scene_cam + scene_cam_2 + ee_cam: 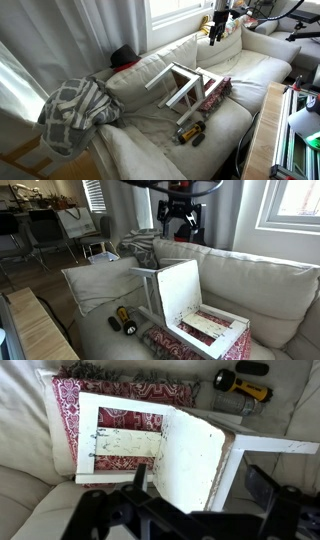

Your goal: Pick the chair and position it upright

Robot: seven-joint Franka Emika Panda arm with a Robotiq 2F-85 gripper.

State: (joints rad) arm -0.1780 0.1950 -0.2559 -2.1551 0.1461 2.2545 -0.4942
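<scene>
The small white wooden chair [188, 84] lies tipped over on the cream sofa, its backrest frame resting on a red patterned cushion [215, 93]. It shows in both exterior views [185, 298] and fills the wrist view [185, 455], seat top facing the camera. My gripper [217, 32] hangs high above the chair, well clear of it, also seen at the top of an exterior view [181, 225]. In the wrist view its fingers [200, 485] are spread apart and hold nothing.
A yellow and black flashlight [190, 131] lies on the sofa seat near the front edge [122, 318] [243, 384]. A grey checked blanket [75, 112] drapes over the sofa arm. A wooden table [40, 330] stands in front. Sofa back cushions [260, 280] stand behind the chair.
</scene>
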